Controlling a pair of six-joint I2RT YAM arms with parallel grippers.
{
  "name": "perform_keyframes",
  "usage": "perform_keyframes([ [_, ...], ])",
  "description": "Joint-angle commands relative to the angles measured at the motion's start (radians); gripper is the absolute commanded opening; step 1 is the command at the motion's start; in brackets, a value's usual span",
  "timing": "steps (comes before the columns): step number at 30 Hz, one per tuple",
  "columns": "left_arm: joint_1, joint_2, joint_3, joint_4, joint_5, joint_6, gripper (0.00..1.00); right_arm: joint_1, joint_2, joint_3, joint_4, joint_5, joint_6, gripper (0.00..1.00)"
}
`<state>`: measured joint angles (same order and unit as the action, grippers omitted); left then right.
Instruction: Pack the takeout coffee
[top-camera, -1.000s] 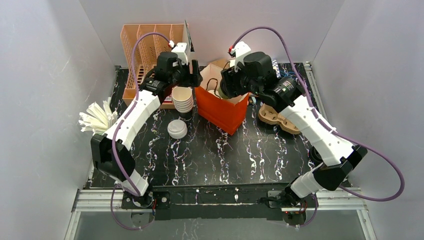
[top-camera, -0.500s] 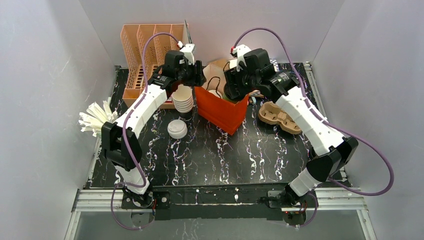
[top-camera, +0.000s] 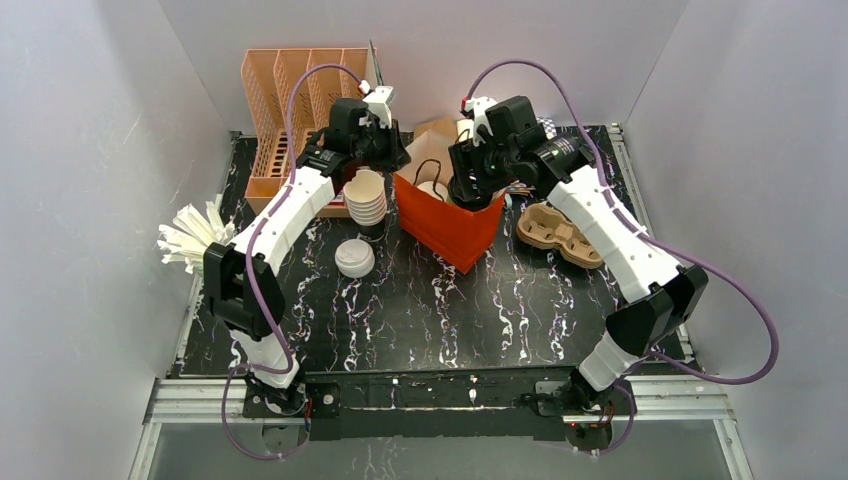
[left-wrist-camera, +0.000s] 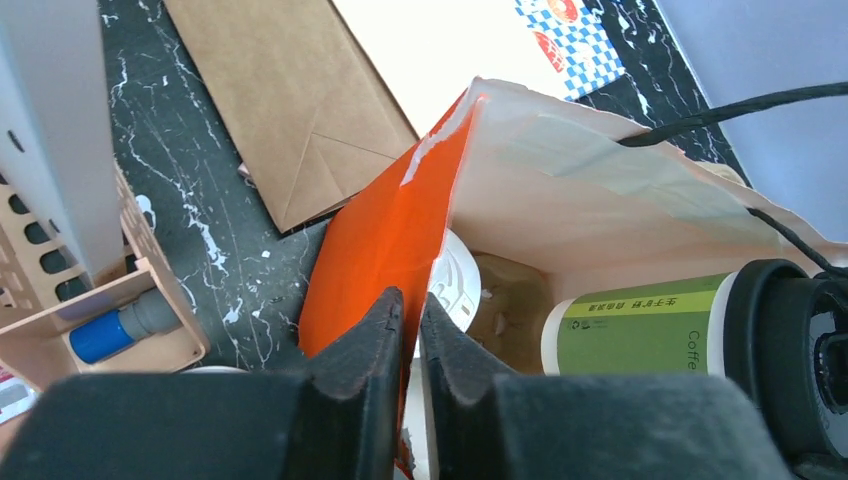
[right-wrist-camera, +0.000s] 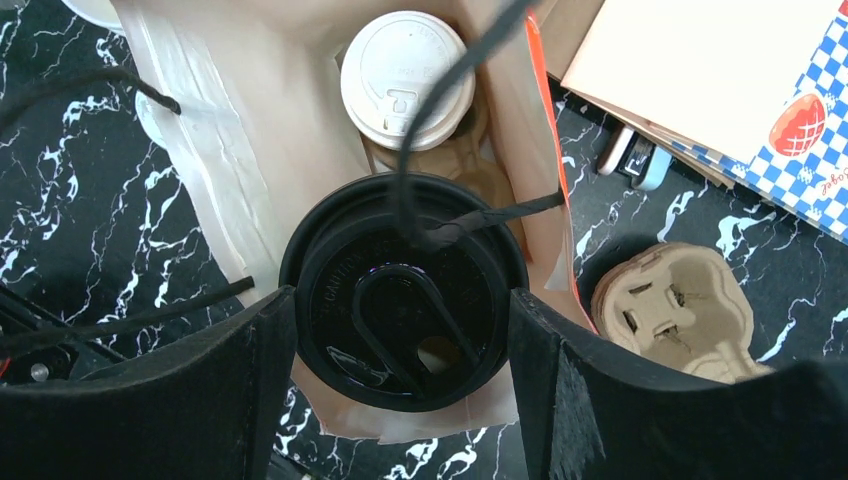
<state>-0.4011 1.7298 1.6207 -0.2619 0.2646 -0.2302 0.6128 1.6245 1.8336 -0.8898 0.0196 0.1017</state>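
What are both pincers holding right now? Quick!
Left pincer: closed, pinching the edge of the orange bag.
Right pincer: closed around the black-lidded green cup.

**Left arm (top-camera: 270, 225) and right arm (top-camera: 610, 235), viewed from above the bench.** The long links were white moulded shells, and the joints, elbows and wrist housings were matte black. A purple cable (top-camera: 300, 85) arched from each wrist and trailed down to the base. Each wrist bore a small white camera block (top-camera: 483, 105). The fingers (left-wrist-camera: 360, 390) of each tool were black, thick and wedge-shaped, with a grainy surface.
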Motion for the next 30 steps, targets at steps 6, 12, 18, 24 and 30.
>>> perform_keyframes([
  [6,0.004,0.016,0.069,-0.058,0.131,-0.058,0.0,0.006,0.018,0.145,-0.177,-0.002,0.01,0.01],
  [12,-0.003,-0.001,0.064,-0.105,0.164,-0.13,0.0,0.028,-0.028,0.115,-0.22,-0.001,0.028,0.01],
  [18,-0.054,-0.05,0.039,-0.164,0.175,-0.132,0.0,0.074,-0.076,0.065,-0.27,0.016,0.047,0.01],
  [24,-0.125,-0.114,-0.008,-0.176,0.148,-0.14,0.0,0.152,-0.143,-0.022,-0.284,0.072,0.081,0.01],
  [30,-0.151,-0.139,-0.011,-0.189,0.11,-0.122,0.0,0.202,-0.189,-0.106,-0.292,0.138,0.093,0.01],
])
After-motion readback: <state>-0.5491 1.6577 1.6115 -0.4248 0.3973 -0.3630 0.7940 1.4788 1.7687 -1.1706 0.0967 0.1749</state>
